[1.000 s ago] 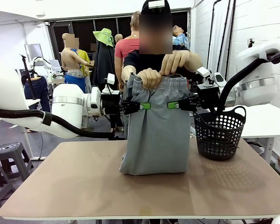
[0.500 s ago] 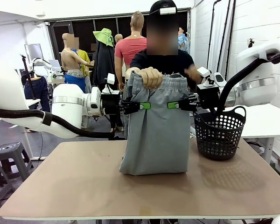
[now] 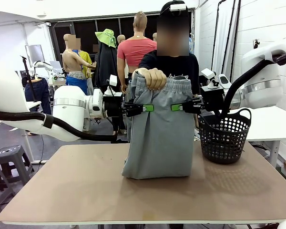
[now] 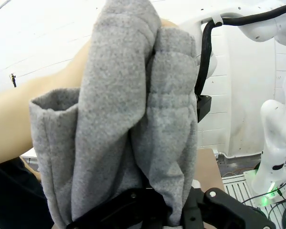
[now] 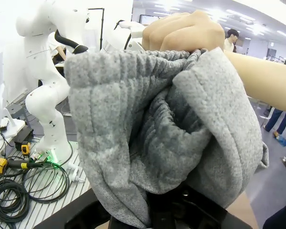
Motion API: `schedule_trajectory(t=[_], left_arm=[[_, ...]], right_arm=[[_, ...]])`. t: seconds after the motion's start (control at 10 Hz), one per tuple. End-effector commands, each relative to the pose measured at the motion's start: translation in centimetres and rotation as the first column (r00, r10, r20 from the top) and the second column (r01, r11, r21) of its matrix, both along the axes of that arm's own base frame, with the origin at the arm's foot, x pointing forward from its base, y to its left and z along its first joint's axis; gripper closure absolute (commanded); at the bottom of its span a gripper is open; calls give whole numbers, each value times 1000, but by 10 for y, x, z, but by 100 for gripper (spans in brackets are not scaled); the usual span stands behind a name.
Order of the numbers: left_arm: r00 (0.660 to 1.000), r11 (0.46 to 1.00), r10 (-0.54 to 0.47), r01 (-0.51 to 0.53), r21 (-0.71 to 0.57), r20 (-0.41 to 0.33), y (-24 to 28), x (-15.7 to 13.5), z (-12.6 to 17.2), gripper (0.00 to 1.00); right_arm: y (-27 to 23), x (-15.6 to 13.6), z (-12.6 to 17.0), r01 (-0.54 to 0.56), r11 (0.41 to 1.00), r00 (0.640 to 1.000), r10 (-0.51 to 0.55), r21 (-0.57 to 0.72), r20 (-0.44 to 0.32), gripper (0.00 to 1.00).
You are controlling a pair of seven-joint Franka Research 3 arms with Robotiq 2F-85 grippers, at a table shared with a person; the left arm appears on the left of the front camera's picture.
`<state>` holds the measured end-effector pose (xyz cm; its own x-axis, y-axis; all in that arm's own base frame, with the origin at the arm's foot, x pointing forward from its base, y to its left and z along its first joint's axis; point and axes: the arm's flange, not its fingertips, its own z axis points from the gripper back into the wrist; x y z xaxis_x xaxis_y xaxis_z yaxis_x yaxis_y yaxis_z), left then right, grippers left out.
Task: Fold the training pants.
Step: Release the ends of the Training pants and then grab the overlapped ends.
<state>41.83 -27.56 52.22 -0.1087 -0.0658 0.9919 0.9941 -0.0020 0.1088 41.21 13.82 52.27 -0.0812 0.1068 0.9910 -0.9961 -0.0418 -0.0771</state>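
With one of the person's hands gone, a single hand [image 3: 155, 78] holds the waistband of the training pants [image 3: 157, 143], whose lower fold rests on the desk [image 3: 62, 191], while the left gripper [image 3: 148, 108] and right gripper [image 3: 177, 107], jaws pinching the cloth, look set to take over.

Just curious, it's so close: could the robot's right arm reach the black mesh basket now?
Probably in range, but not free: the right gripper is shut on the grey training pants. The black mesh basket stands close by, nothing between them.
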Motion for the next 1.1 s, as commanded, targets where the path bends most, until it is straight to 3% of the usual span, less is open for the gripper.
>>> schedule_trajectory(t=[0.0,1.0], left_arm=[[1000,1000,12,-12,-21,9,0,0,2,100],[1000,1000,0,0,0,0,0,0,0,100]], right_arm=[[1,-3,0,3,1000,1000,-3,26,3,100],[1,-3,0,3,1000,1000,-3,26,3,100]])
